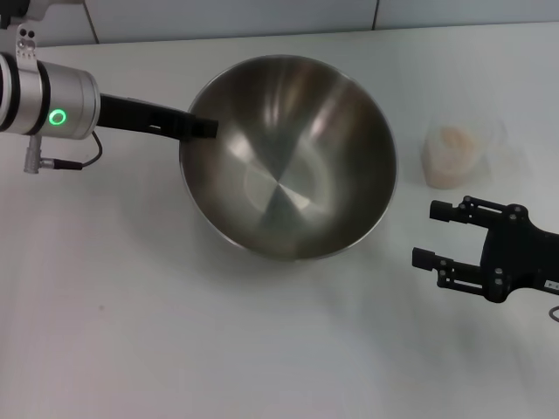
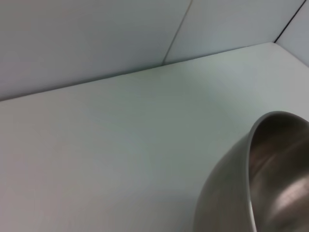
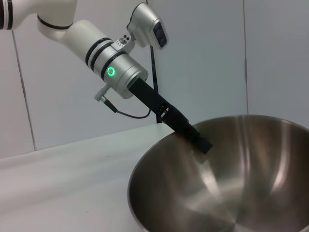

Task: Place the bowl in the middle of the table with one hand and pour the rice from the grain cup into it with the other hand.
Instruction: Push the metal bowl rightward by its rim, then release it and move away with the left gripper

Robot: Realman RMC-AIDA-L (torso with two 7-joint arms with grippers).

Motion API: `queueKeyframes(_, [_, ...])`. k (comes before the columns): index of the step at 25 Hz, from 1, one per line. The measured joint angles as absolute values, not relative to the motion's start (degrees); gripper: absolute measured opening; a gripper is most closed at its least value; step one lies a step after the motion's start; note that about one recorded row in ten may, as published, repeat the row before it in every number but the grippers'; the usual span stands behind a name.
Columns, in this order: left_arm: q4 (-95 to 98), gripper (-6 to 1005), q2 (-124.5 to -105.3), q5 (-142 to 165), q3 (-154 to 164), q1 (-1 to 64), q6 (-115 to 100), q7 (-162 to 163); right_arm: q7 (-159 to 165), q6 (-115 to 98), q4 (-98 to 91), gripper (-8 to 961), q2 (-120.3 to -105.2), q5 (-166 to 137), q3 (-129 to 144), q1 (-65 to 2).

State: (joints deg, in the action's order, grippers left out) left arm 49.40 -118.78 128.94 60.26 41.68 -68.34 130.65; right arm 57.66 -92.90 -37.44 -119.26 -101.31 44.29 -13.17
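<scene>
The steel bowl [image 1: 288,157] is in the middle of the white table [image 1: 131,332], tilted with its opening toward me. My left gripper [image 1: 199,127] is shut on the bowl's left rim, one finger inside. The grip also shows in the right wrist view [image 3: 198,140], with the bowl [image 3: 241,183] in front. The bowl's outer wall and rim [image 2: 275,179] fill a corner of the left wrist view. The clear grain cup [image 1: 463,153] stands to the right of the bowl and holds a heap of rice [image 1: 452,148]. My right gripper [image 1: 428,234] is open and empty, in front of the cup and right of the bowl.
A grey wall [image 1: 262,17] runs along the table's far edge. A cable [image 1: 74,162] hangs from the left wrist over the table. Bare tabletop lies in front of the bowl and to its left.
</scene>
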Motion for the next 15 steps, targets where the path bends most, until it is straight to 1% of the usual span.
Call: queueKeyframes(15, [47.6,215,-118.8,127.4,60.2,41.6,-67.0,128.9,57.6,-92.9,-37.4,641,-119.26,-101.5,44.3,-13.2])
